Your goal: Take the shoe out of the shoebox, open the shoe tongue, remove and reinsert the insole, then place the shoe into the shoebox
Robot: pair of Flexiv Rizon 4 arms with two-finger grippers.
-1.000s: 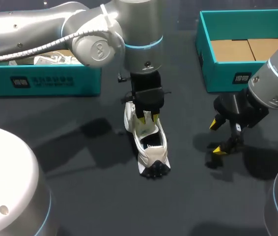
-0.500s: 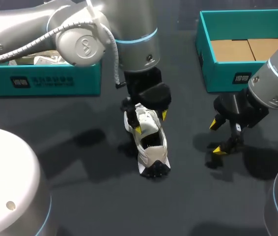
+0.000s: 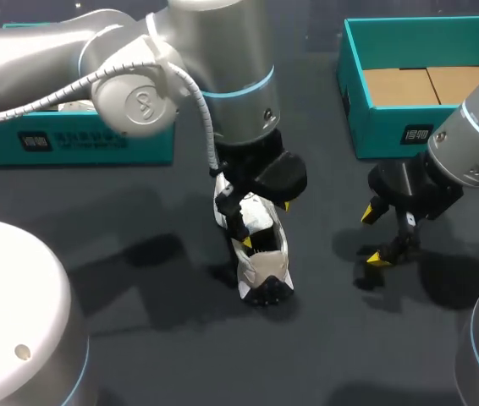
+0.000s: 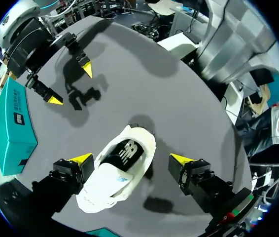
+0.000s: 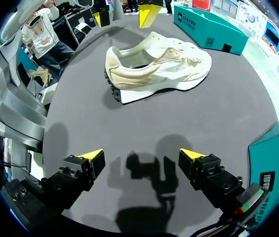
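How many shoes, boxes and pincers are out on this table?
White shoe: 1
Teal boxes: 2, the left box and the right box
Pincers: 2, the left pincer and the right pincer
Total: 5

Your left arm (image 3: 138, 80) stretches from the upper left to the frame's centre, the left tool (image 3: 263, 222) pointing down with fingers spread wide. Your right tool (image 3: 375, 235) hangs at centre right, fingers likewise apart.
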